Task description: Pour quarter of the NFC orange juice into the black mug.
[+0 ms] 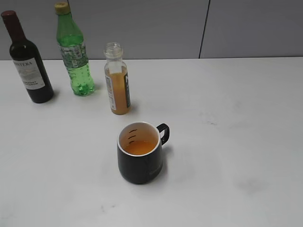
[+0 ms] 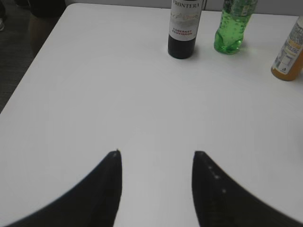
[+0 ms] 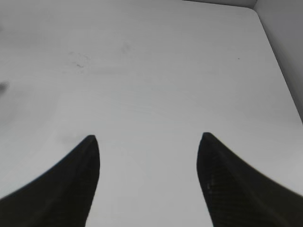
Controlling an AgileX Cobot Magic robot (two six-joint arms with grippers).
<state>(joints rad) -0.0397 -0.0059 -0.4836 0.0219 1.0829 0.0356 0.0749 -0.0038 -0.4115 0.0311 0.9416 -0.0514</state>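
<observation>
left gripper [image 2: 156,153] spread over bare table [image 2: 94,94], right gripper [image 3: 147,137] likewise — empty

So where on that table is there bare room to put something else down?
The whole stretch right of the black mug is bare, as is the near left. The back left is crowded: wine bottle, green bottle and orange juice in a row.

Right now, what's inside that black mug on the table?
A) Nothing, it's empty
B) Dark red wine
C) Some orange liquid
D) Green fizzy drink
C: the exterior view looks down into the black mug, and its white interior holds a pool of orange liquid, the same colour as what is in the uncapped NFC orange juice bottle standing just behind it.
</observation>
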